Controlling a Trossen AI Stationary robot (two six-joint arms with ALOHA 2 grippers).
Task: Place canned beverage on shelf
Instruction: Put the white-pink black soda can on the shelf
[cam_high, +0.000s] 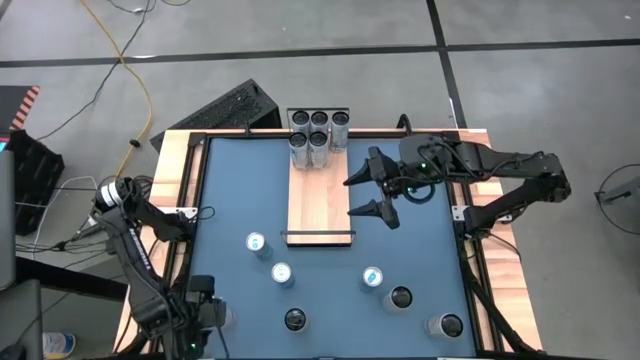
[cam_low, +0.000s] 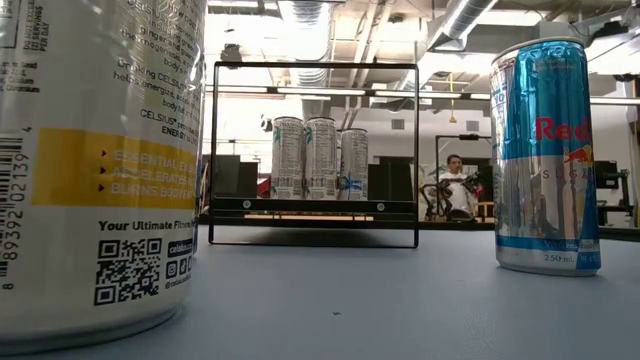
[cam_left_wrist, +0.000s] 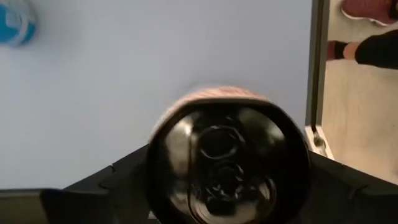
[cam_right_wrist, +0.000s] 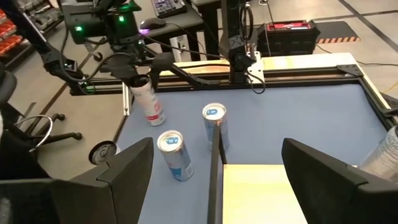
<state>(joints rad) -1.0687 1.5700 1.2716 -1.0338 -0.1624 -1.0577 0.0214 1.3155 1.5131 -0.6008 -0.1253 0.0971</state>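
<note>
A white can with a red base and a black top (cam_left_wrist: 227, 162) stands upright on the blue table near its near left corner (cam_right_wrist: 149, 102). My left gripper (cam_left_wrist: 227, 186) points down over it, open, one finger on each side of the can's top (cam_high: 208, 320). The shelf (cam_high: 320, 195) is a light-wood board with black end rails, lying along the middle of the table, with several cans (cam_high: 318, 135) standing at its far end. My right gripper (cam_high: 352, 196) hovers open and holding nothing above the shelf's right side (cam_right_wrist: 217, 180). My left gripper comes at the can from above, and its fingers (cam_left_wrist: 112, 183) flank the can's upper wall (cam_left_wrist: 155, 143). I cannot tell whether they touch it. The can stands on its base on the table.
Loose cans stand on the near half of the table: blue-topped ones (cam_high: 258, 243) (cam_high: 282, 273) (cam_high: 372, 278) and dark-topped ones (cam_high: 295, 320) (cam_high: 400, 298) (cam_high: 445, 325). The low view shows a large can (cam_low: 100, 170) and a blue one (cam_low: 545, 160) up close. A person (cam_low: 457, 185) sits beyond the table.
</note>
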